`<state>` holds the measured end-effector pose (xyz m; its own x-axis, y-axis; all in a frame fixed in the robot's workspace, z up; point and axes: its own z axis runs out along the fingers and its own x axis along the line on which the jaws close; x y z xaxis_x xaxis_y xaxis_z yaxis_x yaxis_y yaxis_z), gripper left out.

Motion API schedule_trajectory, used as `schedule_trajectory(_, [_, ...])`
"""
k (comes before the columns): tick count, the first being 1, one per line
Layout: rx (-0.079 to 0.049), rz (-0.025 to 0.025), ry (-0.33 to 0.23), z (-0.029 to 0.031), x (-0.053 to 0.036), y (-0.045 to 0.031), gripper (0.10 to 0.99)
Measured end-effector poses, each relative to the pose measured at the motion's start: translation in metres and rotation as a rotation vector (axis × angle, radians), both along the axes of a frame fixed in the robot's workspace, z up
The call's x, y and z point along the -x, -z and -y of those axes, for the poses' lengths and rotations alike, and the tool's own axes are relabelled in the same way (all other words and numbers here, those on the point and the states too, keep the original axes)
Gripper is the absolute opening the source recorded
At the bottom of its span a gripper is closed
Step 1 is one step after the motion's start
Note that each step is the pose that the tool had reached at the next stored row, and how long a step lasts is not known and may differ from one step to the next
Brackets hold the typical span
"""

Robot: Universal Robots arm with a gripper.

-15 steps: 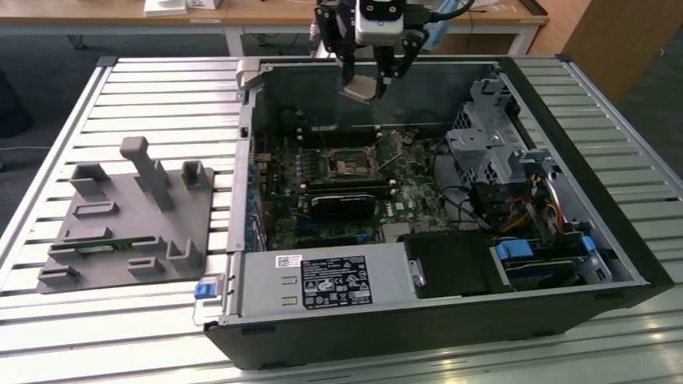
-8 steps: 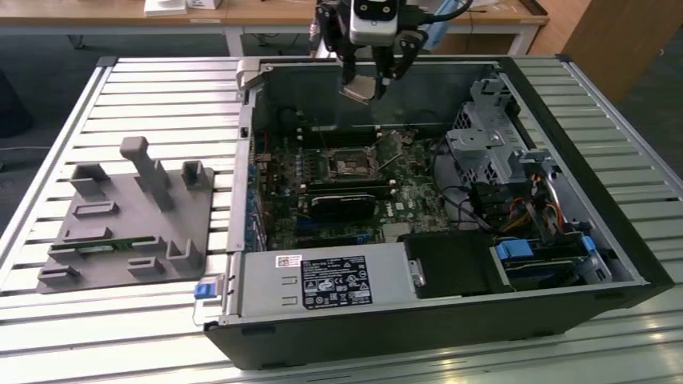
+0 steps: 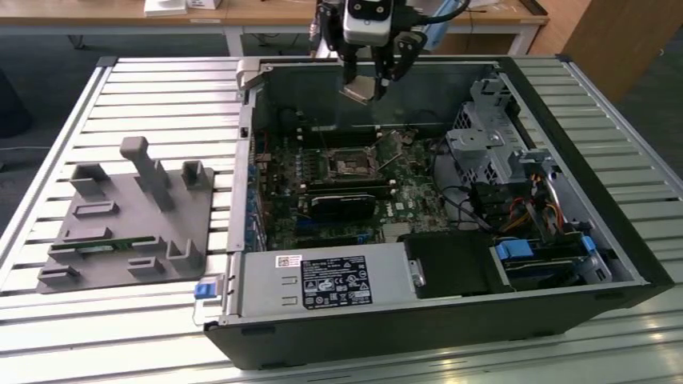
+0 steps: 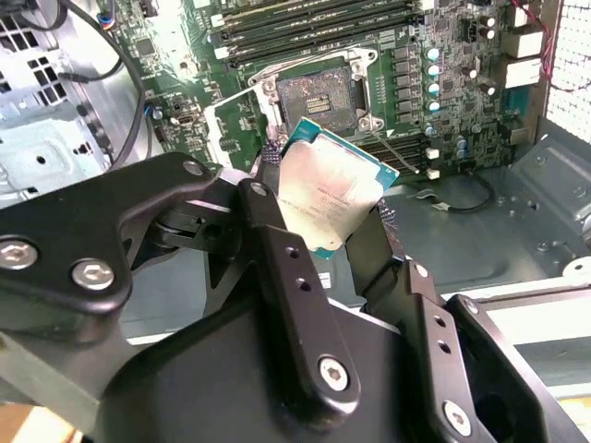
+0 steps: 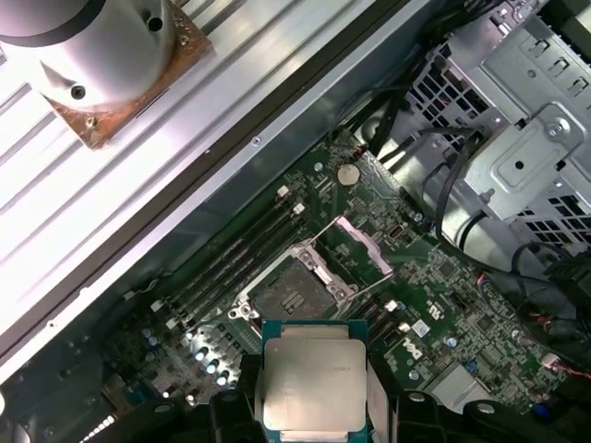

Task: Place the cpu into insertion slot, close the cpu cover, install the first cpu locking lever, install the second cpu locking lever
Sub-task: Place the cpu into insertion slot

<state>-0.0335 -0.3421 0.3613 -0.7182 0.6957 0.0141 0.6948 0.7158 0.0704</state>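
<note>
In the exterior view, the gripper (image 3: 364, 85) hangs over the far wall of the open computer case (image 3: 449, 320), toward the far edge of the slatted tabletop (image 3: 64, 128). It is closed on the cpu (image 3: 359, 90), which is held tilted and clear of everything below. The insertion slot (image 3: 349, 162) lies on the green board (image 3: 411, 188) in the case, well apart from the chip.

In the second wrist view, two black fingers (image 4: 282, 258) pinch the cpu (image 4: 328, 194) by opposite edges with its metal top facing the camera. The insertion slot (image 4: 314, 97) beyond it is bare, and the cpu cover (image 4: 233, 127) stands swung open beside it.

In the first wrist view, the cpu (image 5: 312, 383) hangs near the insertion slot (image 5: 294, 295) and the raised cpu cover (image 5: 362, 242), but is not yet over the slot.

To place the chip well, it should probably be levelled, squared to the slot's rim and lowered straight down. Sliding it sideways could harm the contacts.
</note>
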Motion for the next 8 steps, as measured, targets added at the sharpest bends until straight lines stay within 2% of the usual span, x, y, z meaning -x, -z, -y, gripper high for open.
schedule_trajectory(8, [0.000,0.0000,0.055,0.0000,0.0000,0.0001,0.533])
